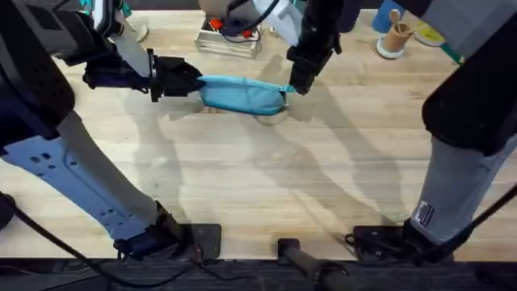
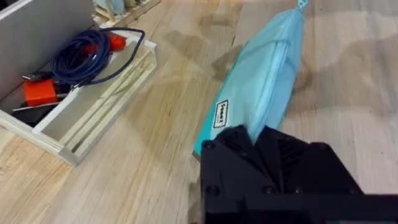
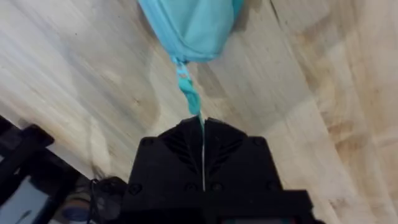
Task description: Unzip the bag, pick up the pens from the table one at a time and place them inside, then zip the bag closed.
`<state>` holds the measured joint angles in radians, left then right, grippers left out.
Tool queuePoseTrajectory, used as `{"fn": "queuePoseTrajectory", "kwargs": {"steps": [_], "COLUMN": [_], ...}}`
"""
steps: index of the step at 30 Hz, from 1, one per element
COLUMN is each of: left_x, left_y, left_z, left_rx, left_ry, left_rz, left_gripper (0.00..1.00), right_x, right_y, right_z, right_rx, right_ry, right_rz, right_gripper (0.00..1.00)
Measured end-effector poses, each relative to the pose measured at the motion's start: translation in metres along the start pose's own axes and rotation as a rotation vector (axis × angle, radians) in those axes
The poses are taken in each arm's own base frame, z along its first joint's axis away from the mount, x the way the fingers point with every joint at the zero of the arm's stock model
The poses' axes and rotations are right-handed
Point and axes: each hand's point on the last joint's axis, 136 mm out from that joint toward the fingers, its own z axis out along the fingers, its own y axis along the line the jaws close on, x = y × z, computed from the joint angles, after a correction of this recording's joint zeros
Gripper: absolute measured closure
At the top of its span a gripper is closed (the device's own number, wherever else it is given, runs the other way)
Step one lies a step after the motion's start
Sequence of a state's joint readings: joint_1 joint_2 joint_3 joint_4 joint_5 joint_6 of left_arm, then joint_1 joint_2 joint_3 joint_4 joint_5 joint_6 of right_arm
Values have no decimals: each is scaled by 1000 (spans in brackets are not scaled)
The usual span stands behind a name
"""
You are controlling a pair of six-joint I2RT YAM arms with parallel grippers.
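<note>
The turquoise bag (image 1: 242, 94) is held lengthwise above the table (image 1: 266, 186), towards the back. My left gripper (image 1: 196, 82) is shut on the bag's left end; in the left wrist view the black fingers (image 2: 249, 146) clamp the fabric just below a small label, and the bag (image 2: 264, 81) stretches away from them. At the right end, my right gripper (image 1: 297, 86) is shut on the pull tab (image 3: 188, 90), which runs taut from the bag (image 3: 193, 25) into the closed fingertips (image 3: 202, 124). The pens are out of view.
A shallow wooden tray (image 1: 230, 39) holding a blue cable and orange parts (image 2: 81, 56) stands behind the bag. A cup with wooden utensils (image 1: 396, 36) sits at the back right. Bare wood stretches in front of the bag.
</note>
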<state>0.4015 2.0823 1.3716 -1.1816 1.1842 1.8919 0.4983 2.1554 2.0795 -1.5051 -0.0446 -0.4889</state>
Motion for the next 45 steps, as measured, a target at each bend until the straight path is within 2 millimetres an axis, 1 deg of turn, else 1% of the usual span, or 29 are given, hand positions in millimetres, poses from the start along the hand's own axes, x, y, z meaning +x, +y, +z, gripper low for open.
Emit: {"fn": "queuePoseTrajectory", "kwargs": {"steps": [4, 10, 13, 16, 21, 31, 32, 33, 34, 38, 39, 41, 42, 45], "left_x": [0, 0, 0, 0, 0, 0, 0, 0, 0, 0, 0, 0, 0, 0], "left_y": [0, 0, 0, 0, 0, 0, 0, 0, 0, 0, 0, 0, 0, 0], "left_z": [0, 0, 0, 0, 0, 0, 0, 0, 0, 0, 0, 0, 0, 0], "left_rx": [0, 0, 0, 0, 0, 0, 0, 0, 0, 0, 0, 0, 0, 0], "left_ry": [0, 1, 1, 2, 2, 2, 2, 2, 2, 2, 2, 2, 2, 2], "left_rz": [0, 0, 0, 0, 0, 1, 1, 0, 1, 1, 1, 1, 1, 1], "left_gripper": [959, 959, 959, 959, 959, 959, 959, 959, 959, 959, 959, 959, 959, 959], "right_x": [10, 24, 24, 23, 30, 31, 31, 31, 31, 29, 28, 25, 22, 21], "right_y": [-4, 2, 1, 0, 3, 3, 3, 3, 3, 2, 1, 0, 0, 1], "right_z": [5, 9, 10, 16, 26, 27, 27, 27, 27, 24, 21, 16, 8, 0], "right_rx": [-34, -65, -60, -59, -78, -79, -79, -78, -78, -69, -65, -58, -49, -41], "right_ry": [22, 80, 78, 80, 115, 117, 117, 117, 118, 110, 103, 91, 75, 61], "right_rz": [42, 54, 61, 63, 69, 71, 73, 78, 84, 106, 111, 120, 134, 138], "right_gripper": [971, 971, 971, 971, 971, 961, 905, 822, 697, 141, 36, 7, 5, 5]}}
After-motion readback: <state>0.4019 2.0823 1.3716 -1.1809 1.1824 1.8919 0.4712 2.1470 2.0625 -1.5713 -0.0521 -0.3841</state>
